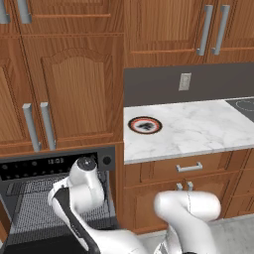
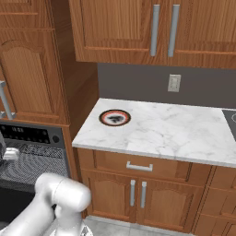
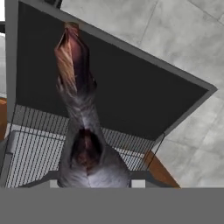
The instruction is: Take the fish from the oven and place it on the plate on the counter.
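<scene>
Hand view: gripper [image 3: 94, 183] was wide around the fish [image 3: 81, 118], which ran lengthwise up the frame from between the fingertips, grey body with reddish-brown toward the far end. Below it were the oven's wire rack [image 3: 35, 148] and the dropped-open dark door [image 3: 127, 92], grey tile floor [image 3: 183, 39] past that. Base views: arm reached into the open oven [image 1: 49, 166] at lower left. Plate [image 1: 145, 125] sat on the counter [image 1: 198, 129] near its oven-side end, nothing on it.

Both base views look forward and down, sharing the bench [image 1: 198, 129] and oven [image 1: 30, 168]; the hand view sits seemingly very close over the oven's rack [image 3: 35, 153].
</scene>
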Robot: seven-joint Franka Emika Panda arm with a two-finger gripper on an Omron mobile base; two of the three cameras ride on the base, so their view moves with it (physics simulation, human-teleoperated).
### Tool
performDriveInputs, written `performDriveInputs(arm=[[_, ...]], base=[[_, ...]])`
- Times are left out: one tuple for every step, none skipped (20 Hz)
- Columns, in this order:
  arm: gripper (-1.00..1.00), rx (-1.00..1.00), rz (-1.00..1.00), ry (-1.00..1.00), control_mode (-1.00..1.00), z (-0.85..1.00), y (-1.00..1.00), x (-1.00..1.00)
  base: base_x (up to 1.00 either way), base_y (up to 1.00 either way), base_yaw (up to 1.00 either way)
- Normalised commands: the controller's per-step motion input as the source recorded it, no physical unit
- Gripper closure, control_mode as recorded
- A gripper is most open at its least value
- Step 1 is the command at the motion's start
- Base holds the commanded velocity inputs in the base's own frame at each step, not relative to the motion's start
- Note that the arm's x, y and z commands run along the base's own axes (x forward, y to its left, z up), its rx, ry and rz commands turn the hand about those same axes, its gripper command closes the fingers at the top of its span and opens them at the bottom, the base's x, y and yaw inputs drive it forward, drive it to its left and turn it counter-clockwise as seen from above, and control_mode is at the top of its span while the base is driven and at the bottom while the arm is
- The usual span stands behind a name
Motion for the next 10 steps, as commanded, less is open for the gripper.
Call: performDriveInputs(arm=[[1.0,-0.22,0.0,0.0,-1.0,1.0,-0.83,-0.76],[1.0,-0.24,0.0,0.0,-1.0,1.0,-0.92,-0.76],[1.0,-0.25,0.0,0.0,-1.0,0.89,-1.0,-0.78],[1.0,-0.24,0.0,0.0,-1.0,0.8,-1.0,-0.76],[1.0,-0.23,0.0,0.0,-1.0,0.76,-1.0,-0.76],[1.0,-0.23,0.0,-0.01,-1.0,0.72,-1.0,-0.72],[1.0,-0.22,0.0,-0.03,-1.0,0.74,-1.0,-0.64],[1.0,-0.21,0.0,-0.05,-1.0,0.74,-1.0,-0.61],[1.0,-0.21,0.0,-0.05,-1.0,0.73,-1.0,-0.52],[1.0,-0.19,0.0,-0.06,-1.0,0.71,-1.0,-0.43]], base=[[0.0,0.0,0.0],[0.0,0.0,0.0],[0.0,0.0,0.0],[0.0,0.0,0.0],[0.0,0.0,0.0],[0.0,0.0,0.0],[0.0,0.0,0.0],[0.0,0.0,0.0],[0.0,0.0,0.0],[0.0,0.0,0.0]])
